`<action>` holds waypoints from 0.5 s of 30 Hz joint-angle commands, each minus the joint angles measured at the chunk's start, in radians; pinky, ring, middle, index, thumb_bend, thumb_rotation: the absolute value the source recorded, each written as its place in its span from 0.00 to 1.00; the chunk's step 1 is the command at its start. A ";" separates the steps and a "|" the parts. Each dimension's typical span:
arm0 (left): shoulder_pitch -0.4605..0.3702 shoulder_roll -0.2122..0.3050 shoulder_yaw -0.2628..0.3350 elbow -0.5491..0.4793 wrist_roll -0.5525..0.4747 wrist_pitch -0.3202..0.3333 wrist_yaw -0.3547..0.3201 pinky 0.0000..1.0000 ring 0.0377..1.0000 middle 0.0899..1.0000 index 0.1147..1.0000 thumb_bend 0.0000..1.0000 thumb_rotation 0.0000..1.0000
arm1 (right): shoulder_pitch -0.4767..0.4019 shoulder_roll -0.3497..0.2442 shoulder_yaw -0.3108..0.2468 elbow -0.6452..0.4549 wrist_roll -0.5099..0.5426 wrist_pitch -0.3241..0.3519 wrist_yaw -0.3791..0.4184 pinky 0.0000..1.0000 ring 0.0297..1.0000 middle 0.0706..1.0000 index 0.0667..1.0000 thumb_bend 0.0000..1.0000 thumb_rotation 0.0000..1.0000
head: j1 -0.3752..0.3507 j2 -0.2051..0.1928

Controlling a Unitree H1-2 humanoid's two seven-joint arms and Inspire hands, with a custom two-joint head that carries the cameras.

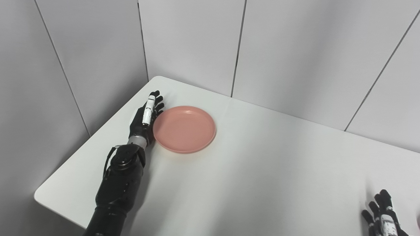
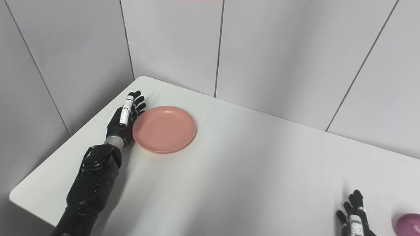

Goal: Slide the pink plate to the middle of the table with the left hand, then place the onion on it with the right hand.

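We are in the first step: the plate has yet to reach the middle of the table. Our left hand (image 1: pixel 146 116) lies flat and edge-on against the left rim of the pink plate (image 1: pixel 184 128), fingers stretched out and spread apart beside the rim, holding nothing. It looks to be touching the rim, or at least just beside it; we cannot tell for certain whether there is a sliver of gap. The plate sits near the far left corner of the white table (image 1: pixel 262 170), well apart from the middle, flat and with nothing on it.

Our right hand (image 2: pixel 354 216) waits at the near right edge of the table, only partly in view at the bottom of the picture. Its fingers point up and stand apart, and it holds nothing. Just beside it, at the very right edge of the right eye view, a rounded purple thing shows, which we take to be the onion (image 2: pixel 408 224); it is cut off by the frame.

The next move, as we judge it, calls for a steady sideways push to the right and toward us, with the hand kept low against the rim so that it does not ride up over the shallow lip. The plate should slide easily on the smooth top, so a gentle pace would keep it from running ahead or turning off course. The onion comes only after that.
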 commanded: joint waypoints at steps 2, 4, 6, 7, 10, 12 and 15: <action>-0.051 0.000 -0.026 0.008 0.004 -0.021 -0.043 0.95 0.95 0.95 0.92 0.39 1.00 | -0.002 0.004 0.000 -0.020 0.003 -0.004 0.003 1.00 1.00 1.00 1.00 0.06 1.00 | -0.007 0.002; -0.057 -0.004 -0.030 0.016 0.003 -0.026 -0.046 0.94 0.94 0.94 0.91 0.39 1.00 | -0.001 0.004 0.002 -0.020 -0.002 -0.007 0.003 1.00 1.00 1.00 1.00 0.06 1.00 | -0.010 0.003; -0.063 -0.009 -0.034 0.025 0.003 -0.032 -0.048 0.94 0.94 0.94 0.91 0.39 1.00 | -0.001 0.005 0.002 -0.019 0.001 -0.012 0.005 1.00 1.00 1.00 1.00 0.05 1.00 | -0.013 0.004; -0.067 -0.013 -0.036 0.029 0.002 -0.032 -0.047 0.94 0.94 0.94 0.90 0.39 1.00 | -0.001 0.008 0.002 -0.022 0.001 -0.006 0.002 1.00 1.00 1.00 1.00 0.05 1.00 | -0.013 0.004; -0.073 -0.023 -0.044 0.029 0.007 -0.030 -0.042 0.93 0.94 0.94 0.90 0.40 1.00 | -0.002 0.008 0.004 -0.027 0.009 0.004 0.009 1.00 1.00 1.00 1.00 0.06 1.00 | -0.022 0.009; -0.075 -0.026 -0.048 0.028 0.009 -0.029 -0.040 0.93 0.94 0.94 0.90 0.40 1.00 | -0.003 0.006 0.008 -0.033 0.014 0.013 0.014 1.00 1.00 1.00 1.00 0.07 1.00 | -0.026 0.010; -0.079 -0.040 -0.060 0.025 0.005 -0.024 -0.047 0.93 0.95 0.94 0.91 0.40 1.00 | -0.004 0.015 0.015 -0.063 0.010 0.050 0.005 1.00 1.00 1.00 1.00 0.02 1.00 | -0.040 0.016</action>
